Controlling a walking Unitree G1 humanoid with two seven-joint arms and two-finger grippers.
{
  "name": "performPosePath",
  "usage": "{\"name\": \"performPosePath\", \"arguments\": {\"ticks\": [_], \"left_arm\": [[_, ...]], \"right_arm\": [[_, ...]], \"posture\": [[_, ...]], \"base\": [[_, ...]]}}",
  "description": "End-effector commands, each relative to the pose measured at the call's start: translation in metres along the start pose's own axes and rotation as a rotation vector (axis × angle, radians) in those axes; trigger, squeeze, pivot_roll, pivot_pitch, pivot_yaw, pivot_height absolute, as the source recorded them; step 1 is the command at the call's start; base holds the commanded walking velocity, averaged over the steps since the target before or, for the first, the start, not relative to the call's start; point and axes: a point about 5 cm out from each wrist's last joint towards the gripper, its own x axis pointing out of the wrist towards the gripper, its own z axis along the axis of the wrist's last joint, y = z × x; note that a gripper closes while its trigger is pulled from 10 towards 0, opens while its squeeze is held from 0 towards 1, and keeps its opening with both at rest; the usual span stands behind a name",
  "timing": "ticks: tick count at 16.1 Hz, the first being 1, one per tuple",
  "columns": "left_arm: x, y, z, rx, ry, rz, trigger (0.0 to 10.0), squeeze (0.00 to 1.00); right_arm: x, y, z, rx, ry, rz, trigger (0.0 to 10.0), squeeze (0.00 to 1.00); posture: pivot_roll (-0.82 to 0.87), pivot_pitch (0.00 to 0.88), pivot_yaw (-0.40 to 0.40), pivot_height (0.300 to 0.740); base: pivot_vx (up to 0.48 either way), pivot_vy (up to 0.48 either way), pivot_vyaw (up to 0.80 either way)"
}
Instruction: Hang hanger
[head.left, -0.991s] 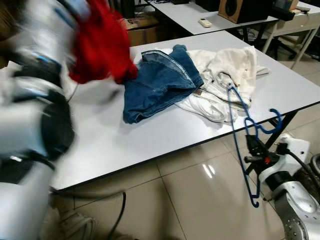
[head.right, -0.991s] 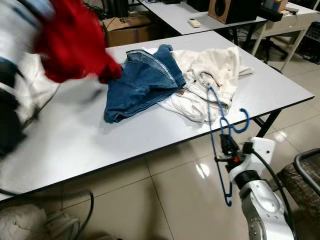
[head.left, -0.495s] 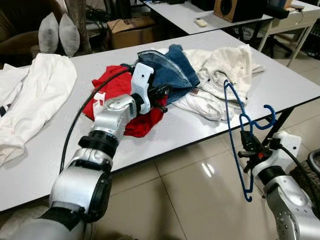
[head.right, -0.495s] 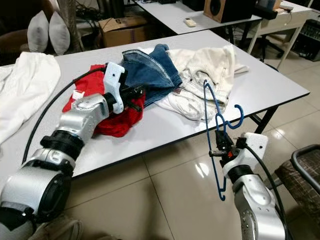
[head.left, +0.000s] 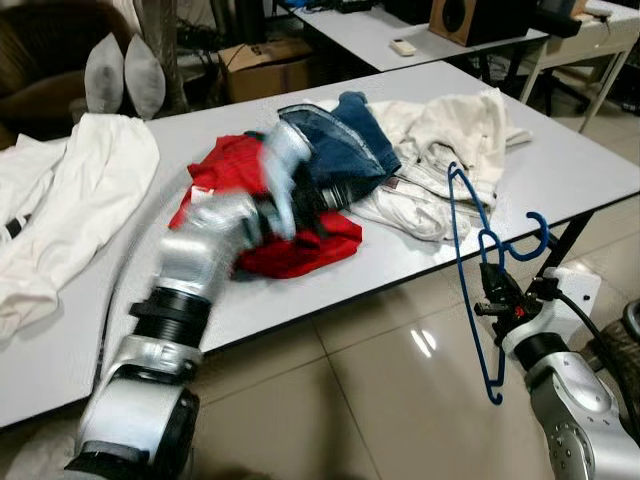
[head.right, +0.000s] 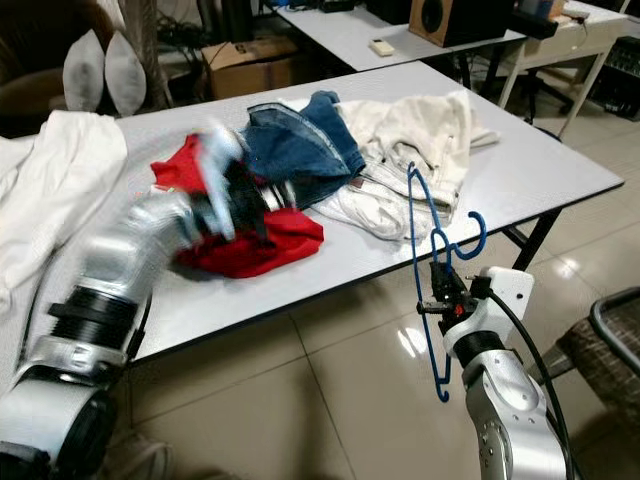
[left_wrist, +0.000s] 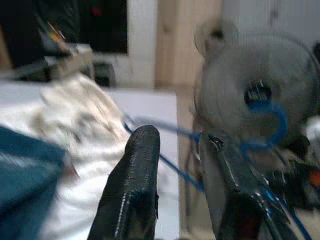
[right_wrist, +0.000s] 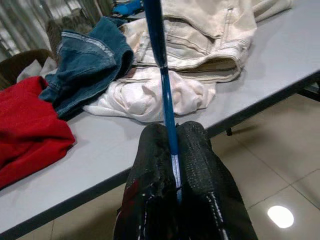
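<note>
I see the right gripper (head.left: 493, 303) off the near right edge of the white table (head.left: 560, 170), above the tiled floor (head.left: 350, 400). Its 2 fingers are pinched tight on the blue hanger (head.left: 468, 245), gripping the thin wire in the right wrist view. The hanger stands roughly upright in the air beside the table edge, its hook (head.left: 535, 235) curling to the right and its lower end hanging below the gripper toward the floor.

My left arm reaches out over the middle of the table, blurred, and the left gripper (left_wrist: 177, 150) sits above the red garment (head.left: 295, 250), which lies crumpled on the tabletop. In the left wrist view its 2 fingers stand apart with a clear gap and nothing between them.

Just behind the red garment lie the blue jeans (head.left: 340, 150), and beside those a heap of cream clothes (head.left: 450, 140) nearer the right edge. A white garment (head.left: 70, 210) lies spread at the left end of the table. 2 grey cushions (head.left: 125, 75) sit behind the table.
</note>
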Motion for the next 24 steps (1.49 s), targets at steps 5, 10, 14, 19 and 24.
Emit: {"name": "performPosePath", "arguments": {"ticks": [5,10,14,19,24], "left_arm": [[-0.102,0.075,-0.011,0.152,0.315,0.681,10.0,0.1],[-0.134,0.063,-0.068,-0.233,0.332,0.741,10.0,0.0],[-0.137,0.054,-0.086,-0.253,0.359,0.79,10.0,0.0],[-0.131,0.052,-0.088,-0.12,0.296,0.851,0.0,0.0],[-0.13,0.046,-0.096,-0.054,0.31,0.878,0.0,0.0]], "right_arm": [[-0.006,0.011,-0.006,0.001,0.011,0.029,10.0,0.0],[0.007,0.013,-0.006,0.002,0.015,0.047,10.0,0.0],[0.013,0.027,-0.009,-0.002,0.044,0.139,10.0,0.0],[0.017,0.037,-0.01,0.012,0.046,0.17,10.0,0.0],[0.012,0.04,-0.013,0.006,0.057,0.189,10.0,0.0]], "posture": [[-0.14,0.0,0.112,0.74],[-0.12,0.0,0.083,0.74],[-0.09,0.0,0.048,0.74],[-0.08,0.0,0.03,0.74],[-0.09,0.0,0.014,0.74]], "base": [[0.0,0.0,0.0],[0.0,0.0,0.0],[0.0,0.0,0.0],[0.0,0.0,0.0],[0.0,0.0,0.0]]}}
